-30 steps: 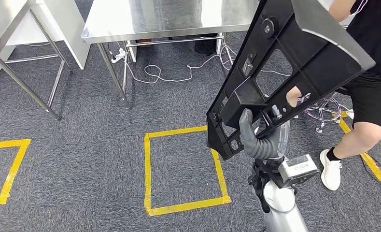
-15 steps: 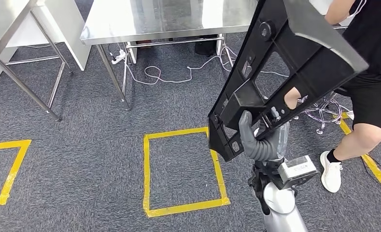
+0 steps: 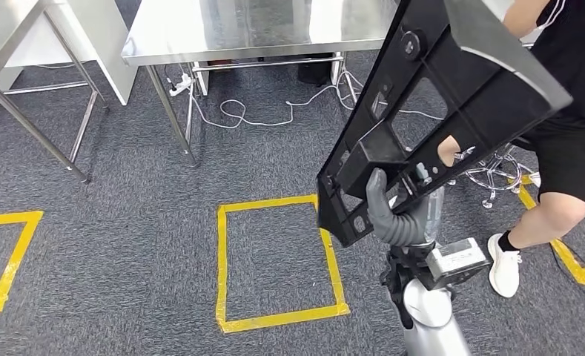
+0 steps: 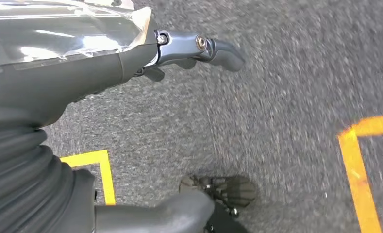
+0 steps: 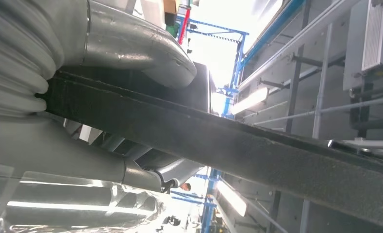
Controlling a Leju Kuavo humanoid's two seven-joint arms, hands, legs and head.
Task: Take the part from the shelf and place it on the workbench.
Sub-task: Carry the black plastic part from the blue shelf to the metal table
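While we find no readable writing from the head view, our right hand [image 3: 397,215] grips the large black part [image 3: 437,111], raised and tilted above grey carpet near the steel workbench [image 3: 252,30]. At our left wrist, the left hand [image 4: 131,58] hangs with fingers [image 4: 213,46] apart, holding nothing. At our right wrist, thumb and fingers [image 5: 141,48] clamp the part's edge.

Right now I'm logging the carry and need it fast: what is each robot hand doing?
Left robot hand: open, holding nothing, above the carpet.
Right robot hand: gripping the black part.
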